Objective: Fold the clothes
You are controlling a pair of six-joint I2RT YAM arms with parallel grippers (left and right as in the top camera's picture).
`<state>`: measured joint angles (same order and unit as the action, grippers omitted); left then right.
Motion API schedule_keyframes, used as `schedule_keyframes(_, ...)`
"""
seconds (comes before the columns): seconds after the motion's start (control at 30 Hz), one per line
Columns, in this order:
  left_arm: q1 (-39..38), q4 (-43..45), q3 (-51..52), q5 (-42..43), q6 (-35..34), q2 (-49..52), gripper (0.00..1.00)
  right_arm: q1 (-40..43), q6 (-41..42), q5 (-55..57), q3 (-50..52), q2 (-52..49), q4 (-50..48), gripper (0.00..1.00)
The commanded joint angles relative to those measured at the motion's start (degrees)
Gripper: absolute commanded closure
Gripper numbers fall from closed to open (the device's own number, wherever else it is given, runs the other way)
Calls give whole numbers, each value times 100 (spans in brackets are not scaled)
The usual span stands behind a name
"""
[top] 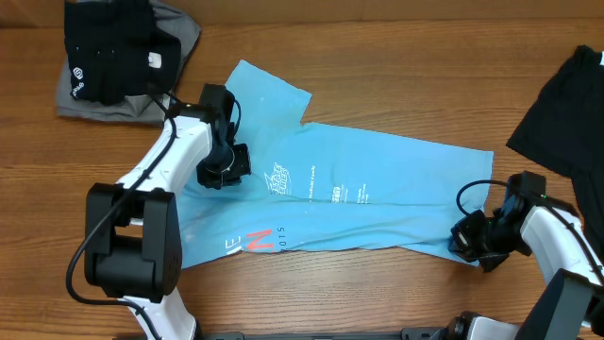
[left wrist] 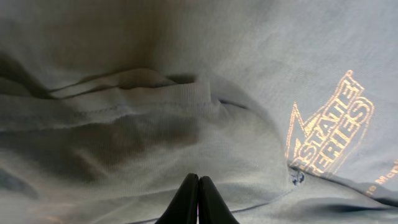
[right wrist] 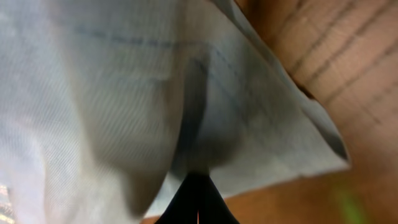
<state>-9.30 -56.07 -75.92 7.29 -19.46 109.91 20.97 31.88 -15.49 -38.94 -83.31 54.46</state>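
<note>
Wooden table (top: 396, 66): light blue T-shirt (top: 387, 175) spread sideways, creased, lettering up.

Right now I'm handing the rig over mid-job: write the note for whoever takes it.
Left gripper: shut and empty, just above the light blue T-shirt beside its orange print.
Right gripper: shut on its hem near a corner.
The shirt lies spread and wrinkled on the wooden table, fold unfinished.
A black-and-grey pile sits far left, seemingly done; a black garment waits far right.
Left to do: finish this fold, then the black garment.

T-shirt (top: 396, 179) soft matt knit cloth (fine ribbing); table (top: 377, 57) grained wood.
</note>
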Motion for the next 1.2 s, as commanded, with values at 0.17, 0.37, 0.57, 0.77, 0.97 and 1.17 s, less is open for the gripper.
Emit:
schedule_keyframes(0.17, 15, 197, -105, 85, 17, 597, 94, 2, 514, 146, 404, -162, -621, 96)
schedule_keyframes(0.37, 280, 306, -105, -96, -136, 756, 94, 7, 1174, 299, 404, -201, -448, 96)
schedule_keyframes(0.57, 848, 557, -105, -109, -424, 756, 89, 7, 1587, 380, 404, -199, -120, 96)
schedule_keyframes(0.77, 1342, 927, -107, -116, -649, 756, 86, 11, 1921, 780, 264, -120, 293, 96)
schedule_keyframes(0.97, 1491, 1375, -122, -131, -649, 756, 83, 11, 1919, 1207, -205, 166, 929, 96)
schedule_keyframes(1.17, 1491, 990, -564, -131, -632, 752, 85, 11, 1888, 1456, -737, 549, 1537, 96)
